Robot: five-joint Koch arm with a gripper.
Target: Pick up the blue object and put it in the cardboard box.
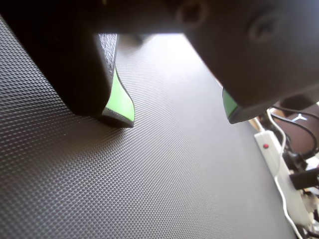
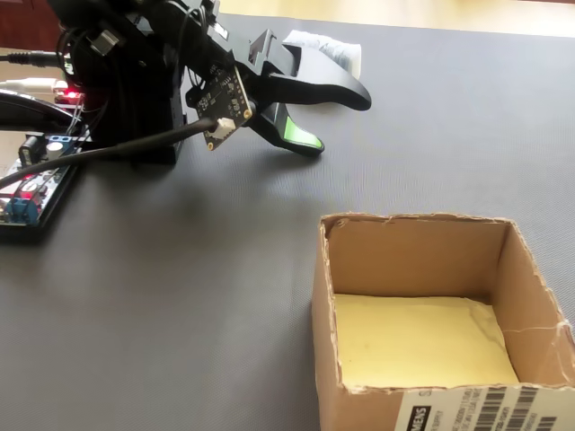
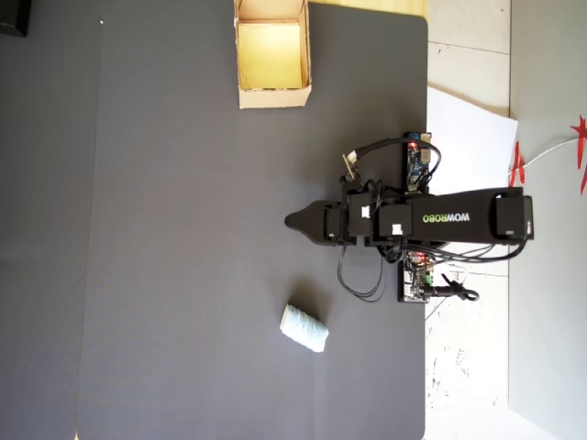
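Observation:
The blue object (image 3: 304, 328), a pale whitish-blue ribbed lump, lies on the black mat below the arm in the overhead view. In the fixed view the blue object (image 2: 325, 45) shows partly behind the jaws at the top. The cardboard box (image 3: 275, 98) stands open at the mat's top edge; its yellowish inside holds nothing, and it fills the fixed view's lower right (image 2: 404, 251). My gripper (image 1: 178, 114) hovers low over bare mat, open, green pads wide apart, nothing between them. It (image 3: 295, 221) points left, well apart from both the lump and the box (image 2: 337, 121).
Circuit boards with cables (image 2: 31, 180) sit beside the arm's base at the left of the fixed view. A white power strip (image 1: 271, 149) and wires lie off the mat's right edge. White paper (image 3: 468, 128) lies under the base. The mat (image 3: 165, 257) spreads wide to the left.

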